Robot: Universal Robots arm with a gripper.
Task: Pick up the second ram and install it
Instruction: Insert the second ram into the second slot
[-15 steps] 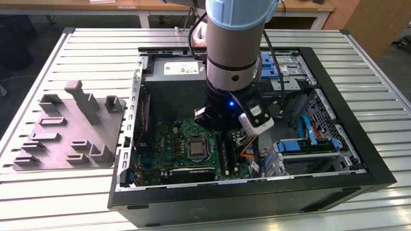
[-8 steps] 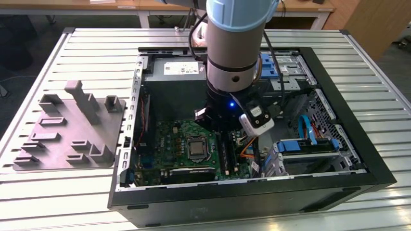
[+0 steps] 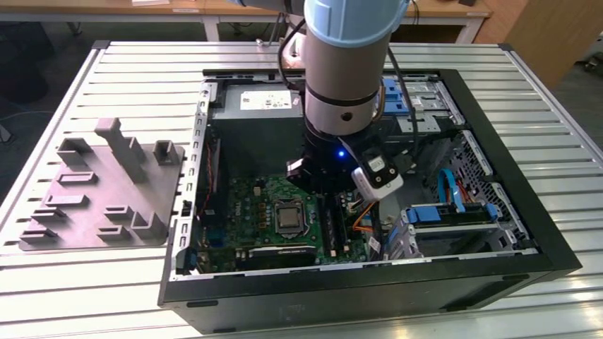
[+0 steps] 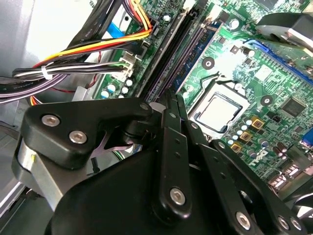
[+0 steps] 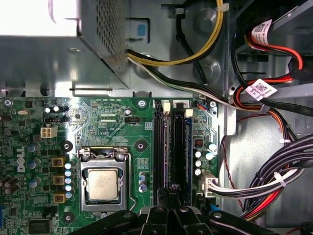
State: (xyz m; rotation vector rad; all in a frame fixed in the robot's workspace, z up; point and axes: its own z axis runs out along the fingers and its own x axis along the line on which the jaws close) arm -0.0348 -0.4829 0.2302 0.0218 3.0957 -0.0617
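Jaws on the gripper (image 5: 171, 197) are drawn nearly together, pinching, as I read it, the second ram (image 5: 178, 156), a narrow dark bar lined up w/ the slots on the motherboard (image 5: 122, 117). So pick-up looks done. Stick's at slot level inside the PC case (image 3: 358, 289), mid-tabletop (image 3: 141, 70), but I can't tell if it's seated or latched. Grey fixture plate (image 3: 104, 191) sits well apart, by the tabletop edge on the exterior view's left.

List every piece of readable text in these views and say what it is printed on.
Only "DELL" can be read with confidence, printed on the motherboard.
White label on the power supply: print too small to read.
Cable tags: codes too blurred to read.
Fine white print on the motherboard: too small to read.
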